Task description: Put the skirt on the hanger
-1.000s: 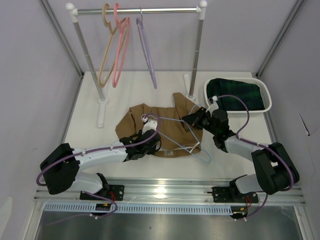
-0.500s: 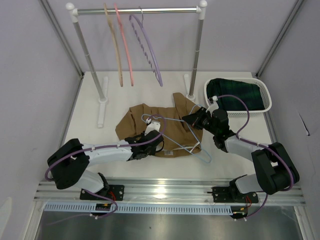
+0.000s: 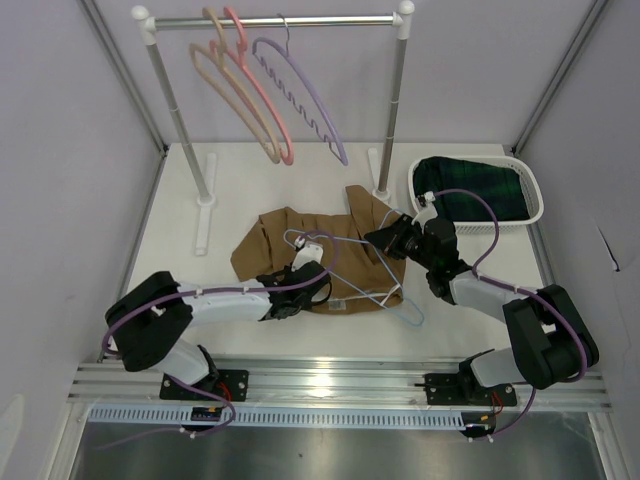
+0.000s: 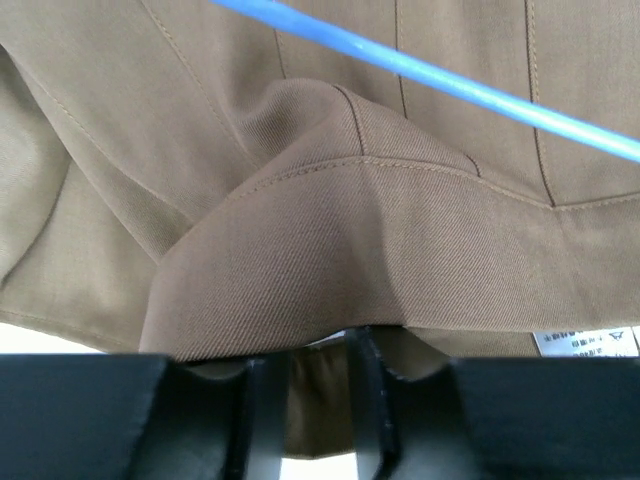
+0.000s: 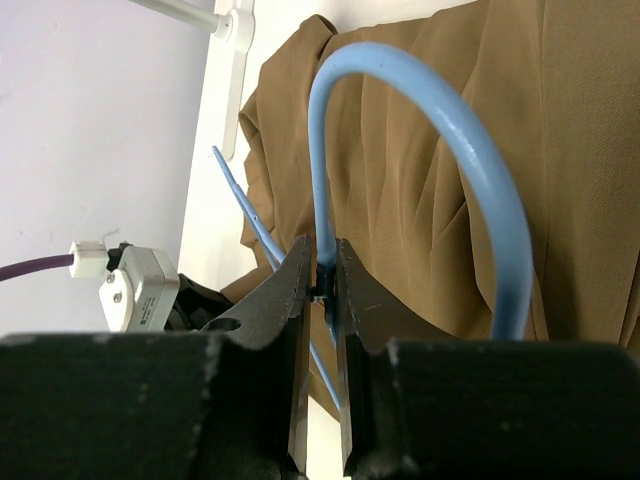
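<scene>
The tan-brown skirt (image 3: 285,245) lies spread on the table's middle and fills the left wrist view (image 4: 300,200). Across it lies the thin pale blue hanger (image 3: 408,312), one arm crossing the top of that view (image 4: 450,85). My right gripper (image 3: 383,240) is at the skirt's right side, shut on the hanger's hook (image 5: 480,170), the jaws (image 5: 322,262) pinching the hook's stem. My left gripper (image 3: 298,298) sits at the skirt's near hem. Its fingers (image 4: 368,400) stand a narrow gap apart under a raised fold, with cloth showing in the gap.
A clothes rail (image 3: 280,20) on two posts spans the back, carrying a tan hanger (image 3: 235,100), a pink hanger (image 3: 268,105) and a scalloped lavender hanger (image 3: 312,105). A white basket (image 3: 535,205) with dark green plaid cloth (image 3: 475,195) stands at the right.
My left gripper's jaws have narrowed at the skirt's near hem and the arm has shifted slightly right. The hangers on the rail have swung round. The right arm stays put.
</scene>
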Controlling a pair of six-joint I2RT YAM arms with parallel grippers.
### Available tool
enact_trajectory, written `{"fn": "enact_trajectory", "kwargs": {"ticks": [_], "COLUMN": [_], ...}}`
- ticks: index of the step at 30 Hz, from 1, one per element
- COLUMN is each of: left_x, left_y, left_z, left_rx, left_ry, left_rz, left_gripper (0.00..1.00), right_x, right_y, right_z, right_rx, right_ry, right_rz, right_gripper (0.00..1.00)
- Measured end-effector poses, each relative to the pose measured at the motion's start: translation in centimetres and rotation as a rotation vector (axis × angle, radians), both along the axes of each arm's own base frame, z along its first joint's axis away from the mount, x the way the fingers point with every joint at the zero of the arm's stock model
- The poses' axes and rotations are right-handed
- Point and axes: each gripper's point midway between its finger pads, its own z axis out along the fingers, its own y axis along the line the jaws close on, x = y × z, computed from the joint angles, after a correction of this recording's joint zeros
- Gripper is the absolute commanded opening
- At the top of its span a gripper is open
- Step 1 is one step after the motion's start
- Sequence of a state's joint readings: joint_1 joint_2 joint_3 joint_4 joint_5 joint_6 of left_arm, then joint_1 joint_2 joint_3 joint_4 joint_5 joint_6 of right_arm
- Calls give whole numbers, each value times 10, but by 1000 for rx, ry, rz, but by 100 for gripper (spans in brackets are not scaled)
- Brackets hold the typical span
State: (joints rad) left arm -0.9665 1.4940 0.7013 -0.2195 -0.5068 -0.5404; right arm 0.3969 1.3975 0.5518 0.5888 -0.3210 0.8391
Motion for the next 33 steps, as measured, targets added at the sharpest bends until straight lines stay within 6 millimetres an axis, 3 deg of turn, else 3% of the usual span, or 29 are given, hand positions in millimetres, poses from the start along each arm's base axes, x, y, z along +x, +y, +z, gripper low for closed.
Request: {"fn": "enact_trajectory", "kwargs": {"ticks": [8,13,20,27,33], "left_x": [3,2,-6,11,28], "left_y": [2,1,-16,5,14], "left_z": [0,3,32,50,52], "left_rx": [15,20,-156,-361,-475], "left_ry": [-14,-13,18,77,120], "left_rz": [4,-31,-141,-90,-36], "left_gripper": [0,0,0,0,0], "right_x": [0,0,-4,-6,-8], "right_y": [0,-1,-4,-6,-5], "right_z": [0,-2,1,14,20], "right_rx": [-6,-24,-57,-57,-47], "right_ry": [1,4,-9,-46,-61], "right_rz": [2,6,12,9,18], "right_gripper": [0,0,0,0,0]}}
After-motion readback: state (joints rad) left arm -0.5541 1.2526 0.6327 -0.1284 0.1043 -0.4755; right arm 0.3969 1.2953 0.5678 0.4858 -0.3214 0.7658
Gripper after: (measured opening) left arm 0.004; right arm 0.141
